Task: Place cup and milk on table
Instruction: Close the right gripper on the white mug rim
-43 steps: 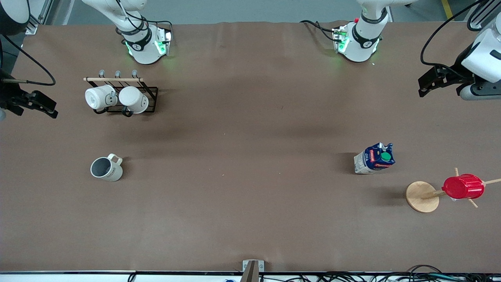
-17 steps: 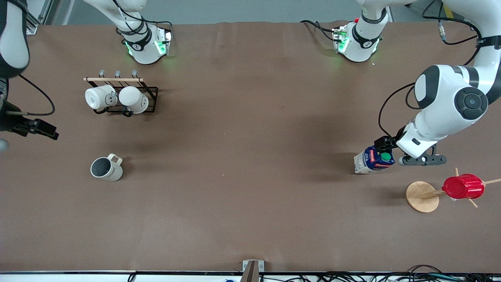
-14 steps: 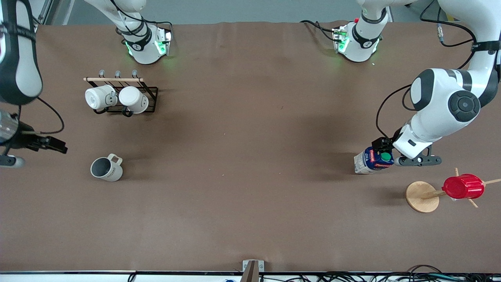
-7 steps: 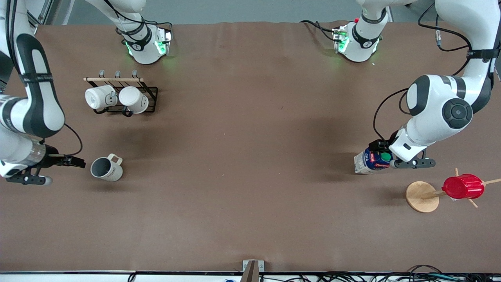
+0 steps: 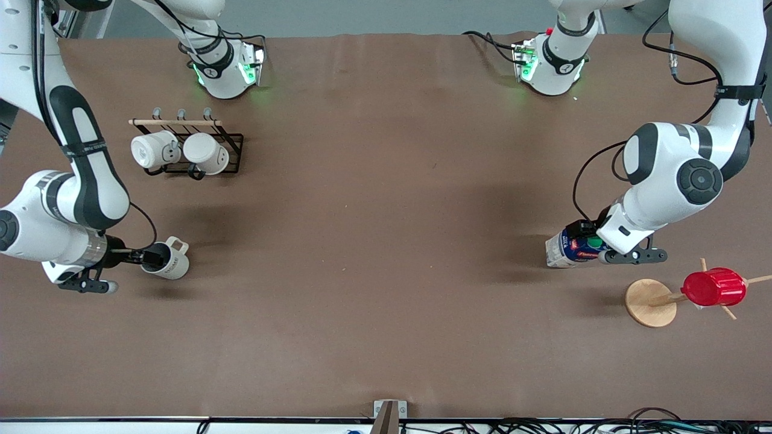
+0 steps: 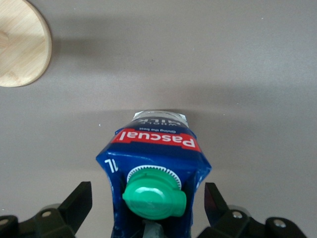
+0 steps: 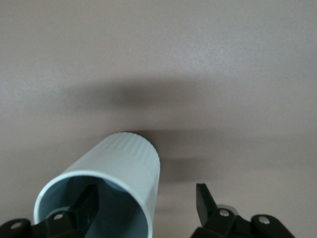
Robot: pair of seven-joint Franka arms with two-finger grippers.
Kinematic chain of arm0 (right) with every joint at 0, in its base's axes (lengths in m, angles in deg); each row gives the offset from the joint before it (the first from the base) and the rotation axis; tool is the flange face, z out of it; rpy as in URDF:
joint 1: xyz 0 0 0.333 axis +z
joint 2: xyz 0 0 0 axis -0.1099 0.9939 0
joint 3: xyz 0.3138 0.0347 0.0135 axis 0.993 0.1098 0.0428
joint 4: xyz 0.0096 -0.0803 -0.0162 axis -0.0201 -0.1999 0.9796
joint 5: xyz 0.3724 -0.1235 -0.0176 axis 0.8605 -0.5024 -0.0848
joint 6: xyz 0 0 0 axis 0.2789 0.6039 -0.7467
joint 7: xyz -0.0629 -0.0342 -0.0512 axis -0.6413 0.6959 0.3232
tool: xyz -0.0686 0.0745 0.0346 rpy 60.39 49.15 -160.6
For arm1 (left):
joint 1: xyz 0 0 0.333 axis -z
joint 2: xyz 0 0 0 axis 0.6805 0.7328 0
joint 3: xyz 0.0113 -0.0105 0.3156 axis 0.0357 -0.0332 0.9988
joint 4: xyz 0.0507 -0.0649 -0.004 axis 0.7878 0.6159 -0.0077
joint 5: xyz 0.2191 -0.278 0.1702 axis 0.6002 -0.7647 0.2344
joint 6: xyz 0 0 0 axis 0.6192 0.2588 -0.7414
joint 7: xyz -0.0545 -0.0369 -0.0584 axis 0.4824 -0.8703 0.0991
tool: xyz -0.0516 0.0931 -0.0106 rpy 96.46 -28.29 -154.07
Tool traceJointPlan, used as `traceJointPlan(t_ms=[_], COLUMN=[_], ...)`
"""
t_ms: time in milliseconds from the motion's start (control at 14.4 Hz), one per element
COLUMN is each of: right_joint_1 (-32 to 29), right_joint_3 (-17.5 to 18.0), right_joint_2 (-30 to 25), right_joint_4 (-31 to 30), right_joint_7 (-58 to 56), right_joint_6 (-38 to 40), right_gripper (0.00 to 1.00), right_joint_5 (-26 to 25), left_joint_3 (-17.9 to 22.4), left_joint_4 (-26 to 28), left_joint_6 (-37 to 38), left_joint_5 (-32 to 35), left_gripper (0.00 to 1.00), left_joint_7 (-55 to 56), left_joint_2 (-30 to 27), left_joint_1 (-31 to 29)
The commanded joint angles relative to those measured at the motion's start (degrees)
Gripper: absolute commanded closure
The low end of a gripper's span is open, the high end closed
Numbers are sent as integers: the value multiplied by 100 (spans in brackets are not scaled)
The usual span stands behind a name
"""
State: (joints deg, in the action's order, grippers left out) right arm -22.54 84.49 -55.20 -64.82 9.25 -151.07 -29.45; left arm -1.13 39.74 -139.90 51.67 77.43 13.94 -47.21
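Blue milk (image 6: 153, 163) between left gripper (image 6: 148, 203) fingers | cup (image 7: 106, 188) wall between right gripper (image 7: 148, 203) fingers

The right gripper (image 5: 146, 258) reaches into the cup (image 5: 166, 259); the left gripper (image 5: 594, 238) is at the milk (image 5: 566, 248).

Front view: left arm's wrist partly hides the milk (image 5: 570, 248) cap; cup (image 5: 166, 259) lettering too small to read.

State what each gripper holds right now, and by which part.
Nothing is held yet. The left gripper is open around the milk top; the right gripper is open astride the cup rim, one finger inside.
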Motion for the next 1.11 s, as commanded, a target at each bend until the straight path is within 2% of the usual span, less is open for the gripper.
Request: traceJointPlan(t_ms=[0, 69, 208, 277, 692, 831, 1038], right_joint_1=[-46, -38, -3, 6, 322, 708, 1558], right_joint_3=[33, 33, 33, 33, 42, 33, 60], right_joint_2=[-62, -62, -71, -80, -237, -396, -405], right_joint_4=[-205, -222, -231, -231, -162, 49, 689], right_joint_7=[-322, -384, -429, -429, -376, -131, 1569], right_joint_6=[-146, -146, -146, -137, 160, 556, 1284], right_gripper=[26, 40, 81, 89, 98, 100, 100], right_joint_5=[115, 115, 107, 107, 107, 107, 115], left_joint_3=[-4, -4, 5, -4, -4, -4, -48], left_joint_4=[-101, -101, -110, -110, -101, -101, -110], left_joint_6=[-10, -10, -10, -1, 42, 51, 78], left_joint_5=[-94, -94, -85, -85, -85, -94, -94], left_gripper=[13, 17, 27, 34, 83, 87, 89], left_joint_7=[68, 76, 85, 94, 94, 94, 120], left_joint_2=[49, 58, 58, 58, 23, 23, -39], left_joint_1=[-15, -16, -33, -33, -24, -24, -7])
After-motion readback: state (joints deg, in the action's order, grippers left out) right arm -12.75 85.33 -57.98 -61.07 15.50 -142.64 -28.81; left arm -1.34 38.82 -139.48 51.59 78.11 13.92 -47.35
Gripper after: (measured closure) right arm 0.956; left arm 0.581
